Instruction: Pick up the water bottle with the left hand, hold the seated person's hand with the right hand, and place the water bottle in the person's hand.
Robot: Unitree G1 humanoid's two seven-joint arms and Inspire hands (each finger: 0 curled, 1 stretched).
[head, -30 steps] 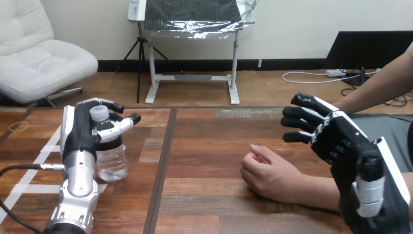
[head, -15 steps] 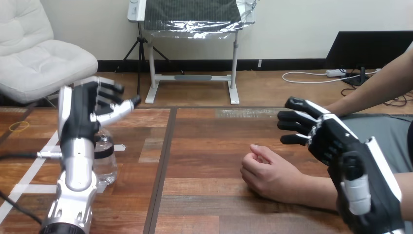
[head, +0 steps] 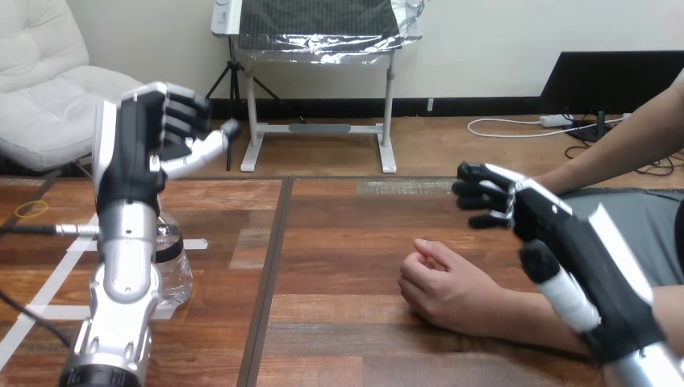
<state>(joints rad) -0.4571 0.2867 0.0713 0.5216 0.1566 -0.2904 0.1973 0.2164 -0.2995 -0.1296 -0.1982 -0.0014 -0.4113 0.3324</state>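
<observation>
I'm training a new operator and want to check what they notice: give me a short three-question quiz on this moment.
1. True or false: the left hand is holding the water bottle.
2. How does the right hand stand to the person's hand? A) curled round it. B) apart from it, not touching. C) under it.
3. Fill in: the water bottle stands on the ____.

Key
1. False: the hand is raised above the bottle.
2. B.
3. table.
</observation>
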